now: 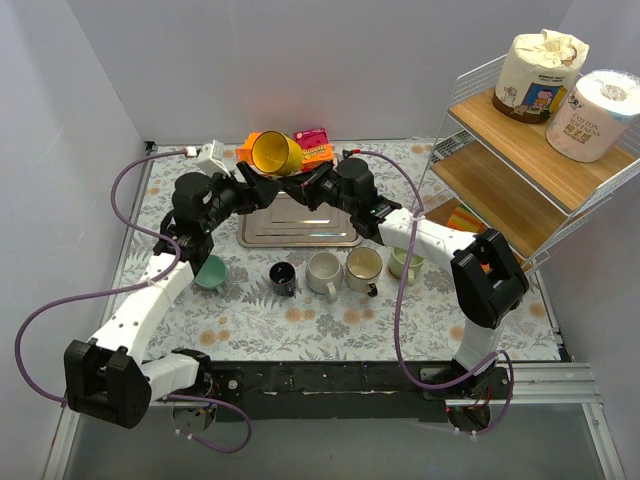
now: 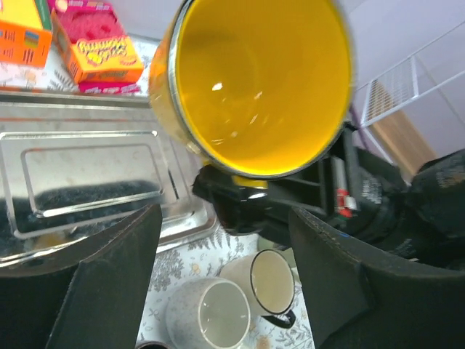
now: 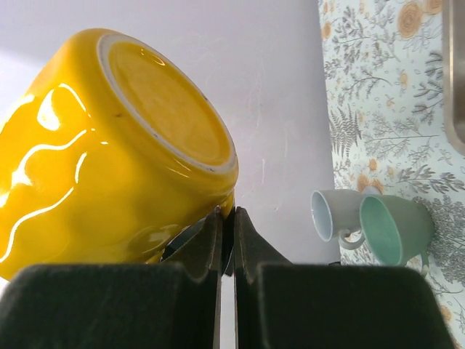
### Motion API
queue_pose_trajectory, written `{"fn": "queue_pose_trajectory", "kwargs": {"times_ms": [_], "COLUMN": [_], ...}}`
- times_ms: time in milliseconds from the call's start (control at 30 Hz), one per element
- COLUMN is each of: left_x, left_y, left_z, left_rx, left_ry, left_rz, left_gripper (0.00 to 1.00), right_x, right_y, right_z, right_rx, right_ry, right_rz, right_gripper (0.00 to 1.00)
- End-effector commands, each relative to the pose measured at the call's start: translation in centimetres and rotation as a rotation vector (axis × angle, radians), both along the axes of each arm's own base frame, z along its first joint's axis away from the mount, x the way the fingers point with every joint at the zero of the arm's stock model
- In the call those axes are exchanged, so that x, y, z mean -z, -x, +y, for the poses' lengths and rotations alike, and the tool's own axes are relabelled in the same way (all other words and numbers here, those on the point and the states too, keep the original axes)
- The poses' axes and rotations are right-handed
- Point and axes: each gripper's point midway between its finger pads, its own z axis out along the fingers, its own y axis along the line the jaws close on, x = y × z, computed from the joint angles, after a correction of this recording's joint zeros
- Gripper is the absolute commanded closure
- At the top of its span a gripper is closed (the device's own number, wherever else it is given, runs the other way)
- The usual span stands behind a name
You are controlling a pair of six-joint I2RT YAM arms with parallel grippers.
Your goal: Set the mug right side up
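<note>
A yellow mug (image 1: pixel 276 153) hangs in the air over the far edge of the metal tray (image 1: pixel 300 235), tilted, its mouth turned up and toward the left arm. My right gripper (image 1: pixel 303 186) is shut on the mug's handle side; in the right wrist view its fingertips (image 3: pixel 227 215) pinch a thin part under the mug (image 3: pixel 109 167), whose base faces that camera. My left gripper (image 1: pixel 252 186) is open and empty just left of and below the mug. In the left wrist view the mug's yellow inside (image 2: pixel 261 80) fills the top, above the open gripper (image 2: pixel 225 283).
A row of mugs stands in front of the tray: teal (image 1: pixel 210 272), dark (image 1: pixel 283 275), white (image 1: pixel 323 272), cream (image 1: pixel 363 268), pale green (image 1: pixel 405 262). Orange and pink packages (image 1: pixel 312 140) lie behind the tray. A wire shelf rack (image 1: pixel 520 160) with paper rolls stands at the right.
</note>
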Motion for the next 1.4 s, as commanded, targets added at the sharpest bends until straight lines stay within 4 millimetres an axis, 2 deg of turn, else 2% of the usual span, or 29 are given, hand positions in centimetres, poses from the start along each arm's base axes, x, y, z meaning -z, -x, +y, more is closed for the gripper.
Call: {"fn": "queue_pose_trajectory", "kwargs": {"times_ms": [0, 100, 200, 233, 367, 467, 567, 700, 1000, 1167, 1267, 1367], "left_x": [-5.5, -5.3, -4.3, -3.7, -2.9, -2.9, -2.6, -1.6, -1.1, -0.2, -0.3, -0.4], "left_y": [1.3, 1.4, 0.9, 0.5, 0.1, 0.3, 0.4, 0.4, -0.7, -0.8, -0.9, -1.1], "left_z": [0.3, 0.2, -0.2, -0.4, -0.7, -0.5, -0.3, -0.6, -1.2, -1.8, -1.7, -1.5], "left_rx": [0.002, 0.003, 0.019, 0.02, 0.023, 0.008, -0.005, 0.008, 0.007, 0.018, 0.001, -0.023], "left_ry": [0.041, 0.045, 0.032, 0.027, 0.016, 0.012, 0.007, 0.001, -0.015, -0.023, -0.024, -0.028], "left_rz": [-0.194, -0.186, -0.148, -0.129, -0.085, -0.08, -0.068, -0.041, -0.028, -0.003, -0.006, -0.009], "left_gripper": [0.3, 0.3, 0.34, 0.35, 0.4, 0.39, 0.33, 0.34, 0.45, 0.5, 0.55, 0.66], "right_x": [-6.0, -5.8, -5.4, -6.0, -6.2, -6.3, -6.4, -6.3, -6.2, -6.4, -6.3, -6.0], "right_y": [0.0, 0.1, 0.3, 0.1, 0.0, 0.0, 0.0, 0.0, 0.6, 1.0, 0.8, 1.2], "right_z": [-1.2, -1.4, -1.3, -1.4, -1.6, -1.6, -1.5, -1.4, -1.0, -0.5, -0.5, -0.1], "right_rx": [0.059, 0.069, 0.063, 0.077, 0.099, 0.102, 0.1, 0.1, 0.085, 0.074, 0.095, 0.082], "right_ry": [-0.071, -0.049, 0.001, 0.007, 0.037, 0.04, 0.038, 0.042, 0.048, 0.04, 0.045, 0.048], "right_rz": [-0.119, -0.122, -0.105, -0.117, -0.126, -0.128, -0.134, -0.136, -0.14, -0.143, -0.142, -0.137], "right_gripper": [0.99, 0.99, 0.99, 0.99, 0.99, 0.99, 0.99, 0.99, 0.99, 0.99, 0.99, 0.99]}}
